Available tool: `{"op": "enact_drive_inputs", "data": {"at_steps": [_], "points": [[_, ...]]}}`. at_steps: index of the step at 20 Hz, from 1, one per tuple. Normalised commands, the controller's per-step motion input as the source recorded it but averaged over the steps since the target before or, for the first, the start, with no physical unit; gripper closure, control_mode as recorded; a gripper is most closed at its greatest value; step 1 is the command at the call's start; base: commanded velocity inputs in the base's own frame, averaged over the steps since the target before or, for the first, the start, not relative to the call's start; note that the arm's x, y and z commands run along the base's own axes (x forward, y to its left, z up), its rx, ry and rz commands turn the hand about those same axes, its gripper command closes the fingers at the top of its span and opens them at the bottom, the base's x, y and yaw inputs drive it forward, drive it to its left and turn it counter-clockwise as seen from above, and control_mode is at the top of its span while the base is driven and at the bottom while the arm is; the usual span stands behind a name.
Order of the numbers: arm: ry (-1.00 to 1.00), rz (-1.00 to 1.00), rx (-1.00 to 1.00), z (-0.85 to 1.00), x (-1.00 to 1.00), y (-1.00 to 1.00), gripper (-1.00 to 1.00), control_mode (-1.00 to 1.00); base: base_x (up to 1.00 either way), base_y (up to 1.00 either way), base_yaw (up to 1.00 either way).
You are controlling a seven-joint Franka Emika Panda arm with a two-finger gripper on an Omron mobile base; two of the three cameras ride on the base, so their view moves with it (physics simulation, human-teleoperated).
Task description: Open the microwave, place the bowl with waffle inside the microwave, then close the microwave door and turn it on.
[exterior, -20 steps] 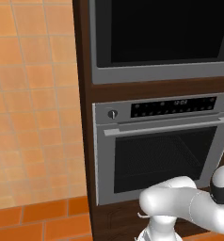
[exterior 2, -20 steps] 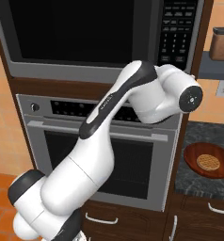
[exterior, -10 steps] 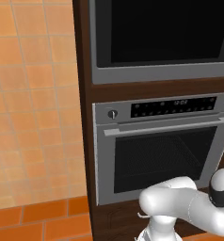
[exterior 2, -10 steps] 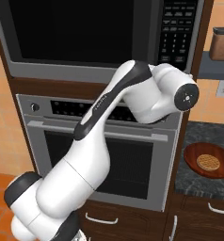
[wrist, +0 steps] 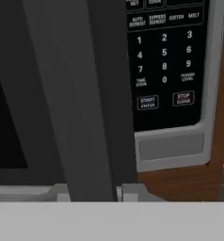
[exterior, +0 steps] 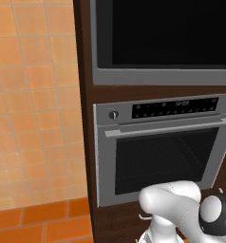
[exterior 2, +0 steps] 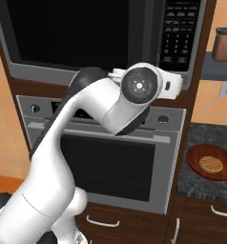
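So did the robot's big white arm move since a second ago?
Yes. In the right base view the arm's round wrist has swung left, away from the brown canister, and now sits below the microwave beside its keypad.

Dark vertical microwave handle [wrist: 81,94] up close, keypad [wrist: 163,61] just right — start and stop buttons, wood trim [wrist: 180,181] below

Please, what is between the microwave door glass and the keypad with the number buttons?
In the hand view, a dark vertical handle bar stands between the microwave door glass and the keypad.
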Motion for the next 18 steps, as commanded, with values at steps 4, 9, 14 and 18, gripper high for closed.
{"op": "enact_drive_inputs", "data": {"at_steps": [4, 9, 14, 18], "points": [[0.00, -0.36, -0.12, 0.00, -1.00, 0.00, 1.00, -1.00, 0.00, 0.00, 0.00], [0.00, -0.48, -0.16, 0.00, -1.00, 0.04, 1.00, -1.00, 0.00, 0.00, 0.00], [-0.01, -0.60, -0.15, 0.00, -1.00, 0.02, 1.00, -1.00, 0.00, 0.00, 0.00], [-0.22, -0.49, -0.12, 0.01, -1.00, 0.06, 1.00, -1.00, 0.00, 0.00, 0.00]]}}
